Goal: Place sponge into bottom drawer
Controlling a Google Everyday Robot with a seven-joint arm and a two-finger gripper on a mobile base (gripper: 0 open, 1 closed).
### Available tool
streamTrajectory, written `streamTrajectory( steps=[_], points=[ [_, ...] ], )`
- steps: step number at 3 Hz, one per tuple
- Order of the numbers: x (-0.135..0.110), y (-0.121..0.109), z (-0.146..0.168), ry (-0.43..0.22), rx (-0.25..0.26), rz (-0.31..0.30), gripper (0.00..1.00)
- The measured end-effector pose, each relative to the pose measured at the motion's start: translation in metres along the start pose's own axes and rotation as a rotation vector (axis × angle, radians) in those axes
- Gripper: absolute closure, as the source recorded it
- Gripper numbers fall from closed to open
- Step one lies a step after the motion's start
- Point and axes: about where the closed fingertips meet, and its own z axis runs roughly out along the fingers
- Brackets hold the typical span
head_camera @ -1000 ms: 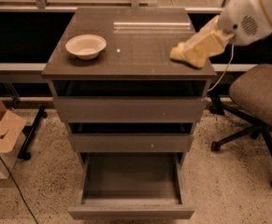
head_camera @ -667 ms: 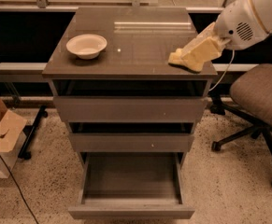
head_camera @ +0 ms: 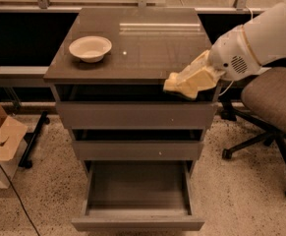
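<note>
My gripper (head_camera: 187, 84) hangs at the front right edge of the cabinet top (head_camera: 132, 58), above the closed top drawer's right end. It is shut on the sponge (head_camera: 174, 86), a pale yellow soft block that sticks out at the gripper's left tip and blends with its pale fingers. The bottom drawer (head_camera: 137, 224) is pulled open below, a wide, empty grey-brown tray, down and to the left of the gripper. The two shallower drawers above it are pushed in.
A cream round bowl (head_camera: 90, 48) sits on the cabinet top at the left. An office chair (head_camera: 275, 102) stands close on the right, under my arm. A cardboard box (head_camera: 0, 141) sits on the floor at the left.
My gripper has moved with the sponge from over the cabinet top's right side forward and down, to past its front edge.
</note>
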Motion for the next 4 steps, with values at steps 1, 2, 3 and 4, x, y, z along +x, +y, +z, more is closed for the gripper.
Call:
streamTrajectory(
  steps=[1,2,3,4],
  points=[
    [0.031,0.018,0.036,0.0,-0.034,0.057,1.0],
    [0.067,0.023,0.082,-0.023,-0.084,0.145,1.0],
    [0.109,0.022,0.132,-0.03,-0.149,0.226,1.0],
    [0.163,0.017,0.194,-0.037,-0.24,0.321,1.0]
  ],
)
